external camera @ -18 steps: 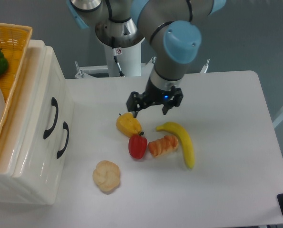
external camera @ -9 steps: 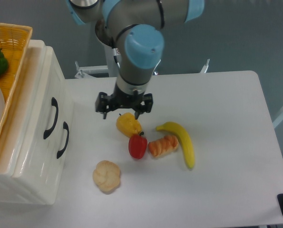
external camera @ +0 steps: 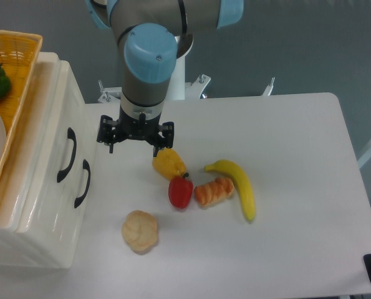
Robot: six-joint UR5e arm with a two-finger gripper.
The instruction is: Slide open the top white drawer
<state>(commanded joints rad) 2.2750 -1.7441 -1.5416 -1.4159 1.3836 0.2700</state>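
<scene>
At left edge of desk: top white drawer [external camera: 51,149] shut, black handle [external camera: 67,154] not touched. Gripper [external camera: 134,138] hangs just beside it, fingers wide apart, holding nothing. Nothing done yet. Left to do: grab handle, pull drawer out.

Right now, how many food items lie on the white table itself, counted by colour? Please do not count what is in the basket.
Yellow: 2, the yellow pepper and the banana
Red: 1, the red pepper
Orange: 1, the orange roll
Beige: 1, the bread bun
Total: 5
</scene>
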